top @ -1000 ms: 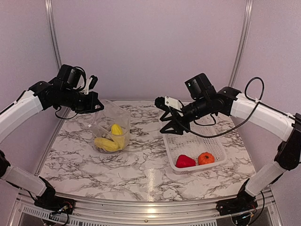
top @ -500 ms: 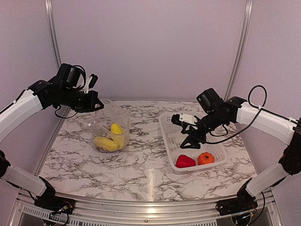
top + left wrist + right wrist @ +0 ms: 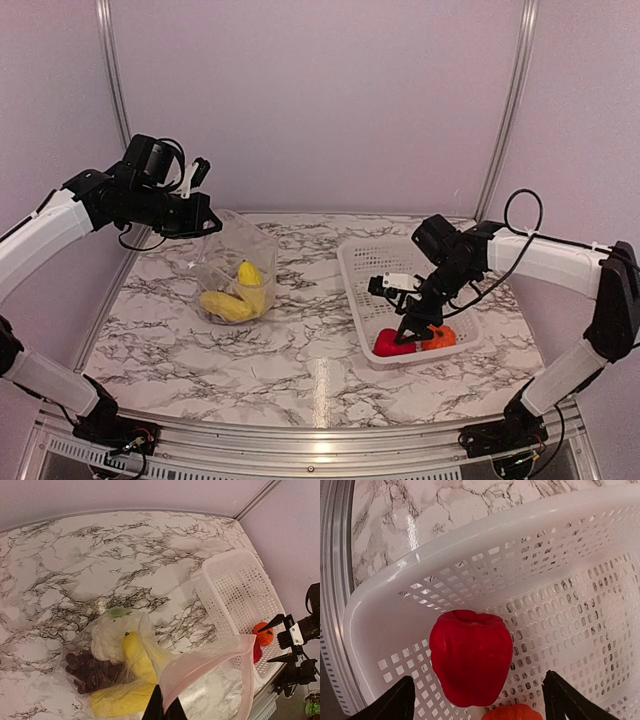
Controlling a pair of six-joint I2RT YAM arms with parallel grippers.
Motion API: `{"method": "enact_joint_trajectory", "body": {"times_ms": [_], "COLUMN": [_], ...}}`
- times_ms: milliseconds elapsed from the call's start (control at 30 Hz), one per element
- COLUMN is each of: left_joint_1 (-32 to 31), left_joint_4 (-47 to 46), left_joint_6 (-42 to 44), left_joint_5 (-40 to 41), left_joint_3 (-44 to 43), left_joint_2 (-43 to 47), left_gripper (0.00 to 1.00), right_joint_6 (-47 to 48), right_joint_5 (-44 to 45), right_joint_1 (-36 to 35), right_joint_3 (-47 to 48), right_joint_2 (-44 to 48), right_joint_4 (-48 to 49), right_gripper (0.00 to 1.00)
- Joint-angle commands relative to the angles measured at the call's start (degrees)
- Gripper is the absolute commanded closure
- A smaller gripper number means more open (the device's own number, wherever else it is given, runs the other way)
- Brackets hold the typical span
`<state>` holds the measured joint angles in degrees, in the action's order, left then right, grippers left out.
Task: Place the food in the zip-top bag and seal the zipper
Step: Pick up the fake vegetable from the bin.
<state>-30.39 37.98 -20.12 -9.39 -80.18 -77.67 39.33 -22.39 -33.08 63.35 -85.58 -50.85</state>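
Note:
The clear zip-top bag stands on the left of the table. Its mouth is held up by my left gripper, which is shut on the bag's rim. In the left wrist view the zipper shows as a pinkish strip rising from my left gripper. Inside the bag lie a white cauliflower, purple grapes and two yellow pieces. My right gripper is open and low in the basket. Its fingers straddle the red pepper without touching it. The orange fruit lies beside the pepper.
The white lattice basket sits on the right of the marble table. The pepper and orange fruit lie in its near corner. The basket's near wall curves close around the pepper.
My right arm has come down around the red pepper, its jaws widening. The left arm and the bag have not moved.

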Motion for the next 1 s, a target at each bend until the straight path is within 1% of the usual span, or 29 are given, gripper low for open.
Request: {"method": "enact_joint_trajectory", "body": {"times_ms": [0, 100, 133, 600, 733, 867, 967], "left_joint_1": [-0.2, -0.2, -0.2, -0.2, -0.2, -0.2, -0.2], "left_joint_4": [0.1, 0.1, 0.1, -0.2, -0.7, -1.4, -1.9], "left_joint_6": [1.0, 0.9, 0.9, 0.9, 0.9, 0.7, 0.7], "left_joint_5": [0.2, 0.3, 0.3, -0.1, -0.4, -0.8, -1.0], "left_joint_3": [0.1, 0.5, 0.7, 1.8, 2.4, 3.1, 3.8], "left_joint_2": [-0.1, 0.2, 0.3, 0.9, 0.9, 0.9, 1.2], "left_gripper": [1.00, 1.00, 1.00, 1.00, 1.00, 1.00, 1.00], "right_joint_6": [1.3, 1.6, 1.6, 0.8, 0.7, 0.8, 0.7], "right_joint_5": [-1.0, -1.1, -1.1, -1.5, -1.6, -1.6, -1.6], "right_joint_1": [0.4, 0.4, 0.4, 0.4, 0.4, 0.4, 0.4], "right_joint_3": [-0.2, -0.2, -0.1, 1.0, 1.3, 1.9, 2.7], "right_joint_2": [-2.5, -4.4, -4.9, -10.2, -11.0, -12.1, -12.6], "right_joint_4": [-2.4, -2.7, -2.8, -1.5, -1.4, -1.6, -2.2], "right_gripper": [0.13, 0.03, 0.02, 0.02, 0.07, 0.20, 0.28]}}
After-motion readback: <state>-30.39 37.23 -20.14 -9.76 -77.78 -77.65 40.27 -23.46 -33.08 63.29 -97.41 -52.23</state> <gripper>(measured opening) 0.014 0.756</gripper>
